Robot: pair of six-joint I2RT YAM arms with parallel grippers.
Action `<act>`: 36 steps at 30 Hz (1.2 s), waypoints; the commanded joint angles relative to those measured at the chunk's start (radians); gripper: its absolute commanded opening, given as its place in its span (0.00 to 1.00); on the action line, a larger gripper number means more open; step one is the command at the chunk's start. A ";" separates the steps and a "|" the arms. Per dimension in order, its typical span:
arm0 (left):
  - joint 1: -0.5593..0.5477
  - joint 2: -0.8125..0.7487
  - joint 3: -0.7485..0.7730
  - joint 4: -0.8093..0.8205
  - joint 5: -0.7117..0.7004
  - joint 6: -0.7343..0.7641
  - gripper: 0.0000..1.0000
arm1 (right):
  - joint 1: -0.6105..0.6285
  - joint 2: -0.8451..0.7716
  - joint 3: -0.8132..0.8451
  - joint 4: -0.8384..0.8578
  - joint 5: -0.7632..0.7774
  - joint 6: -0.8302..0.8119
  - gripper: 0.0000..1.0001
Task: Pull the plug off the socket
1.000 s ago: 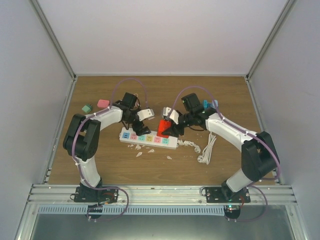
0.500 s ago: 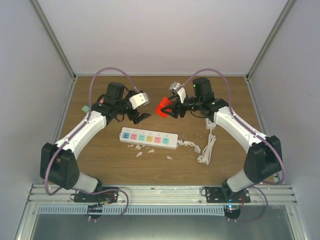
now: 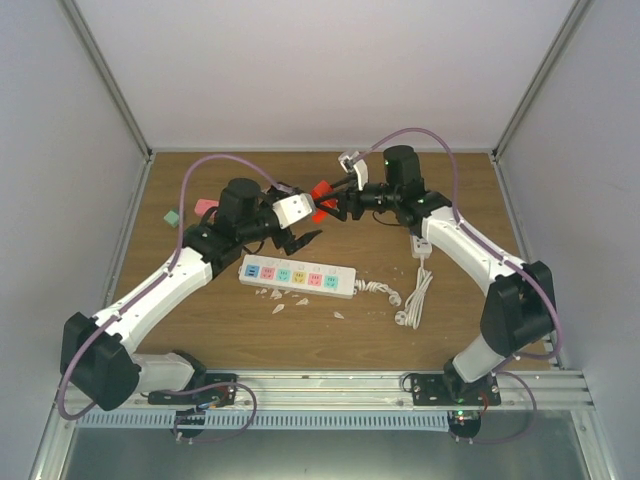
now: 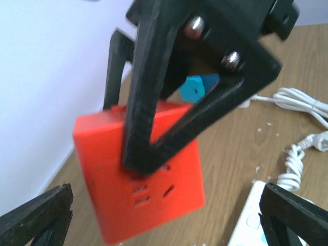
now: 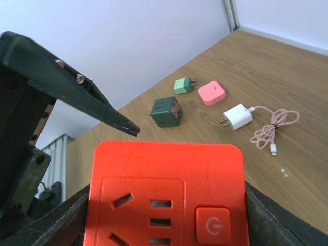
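Red plug [image 3: 320, 190], top view: lifted clear of the strip [image 3: 297, 278] and held in the air over the far middle of the table [image 3: 250, 330], clamped in the right gripper [image 3: 330, 203]. The left gripper [image 3: 298, 238] is spread wide and empty, just beside and below the plug. No plug is seen in the strip, so the unplugging is judged done. Left wrist view: the plug is pinched on opposite sides by the right fingers [image 4: 146, 102], with one slotted face turned toward this camera; no prongs are seen. Right wrist view: another face, with slots and a power button, is turned back at the wrist. The body is near-cubic, so no long axis can be called. For a clean finish, the clamp should be held firm and the plug carried well off the strip before release.
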 commanded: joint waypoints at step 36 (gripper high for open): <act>0.232 0.155 0.180 -0.218 0.005 0.014 0.34 | -0.051 -0.049 -0.055 -0.211 -0.123 -0.329 1.00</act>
